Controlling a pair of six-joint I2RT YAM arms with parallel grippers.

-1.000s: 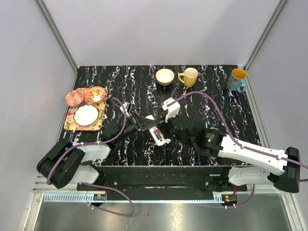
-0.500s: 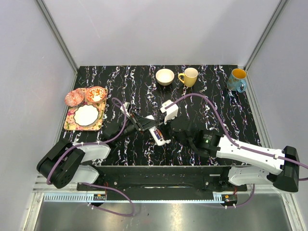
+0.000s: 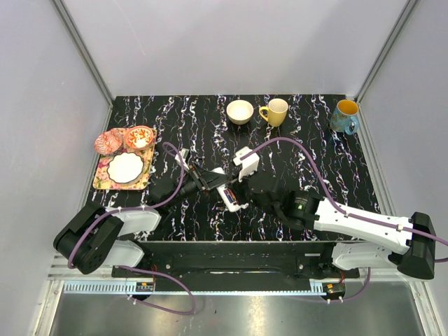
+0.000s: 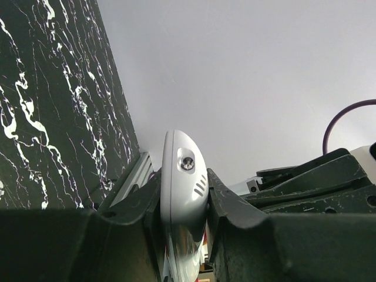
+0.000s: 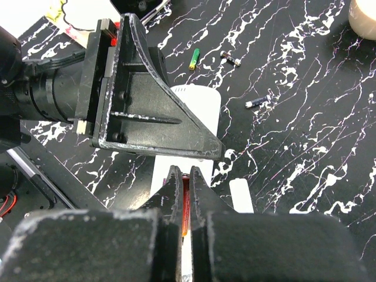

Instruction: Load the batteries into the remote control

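**Item 1.** My right pincer [image 5: 184, 174]: clenched on a red-orange battery [image 5: 185, 205], which shows as a thin sliver between the fingers. The tips are poised over the white body of the remote control [image 5: 200, 103].

**Item 2.** My left pincer [image 4: 183, 175]: clenched on the remote control, grasping it by its flat faces, one finger [image 4: 134, 202] on top and the other underneath. Seen from overhead it reaches in from 9 o'clock of my right pincer, and the two nearly meet.

**Item 3.** Small white strip [image 5: 241, 197]: flat on the table [image 3: 175, 112], just beside the remote, at 3 o'clock of my right fingertips in the right wrist view.

**Item 4.** Loose batteries, right wrist view, between 12 and 2 o'clock of the fingertips:
- green-yellow battery [image 5: 194, 57]
- dark battery with a red end [image 5: 230, 57]
- bluish battery [image 5: 257, 102]

All three lie on the table, apart from each other and from the remote.

**Item 5.** Far edge of the table, overhead view:
- cream bowl [image 3: 240, 111] at 12 o'clock
- yellow mug [image 3: 275, 112] at 1 o'clock
- blue mug [image 3: 344, 117] at 2 o'clock

**Item 6.** Patterned tray [image 3: 101, 183]: at 9 o'clock, holding a white plate [image 3: 125, 167], with two red dishes [image 3: 139, 136] at its far end.
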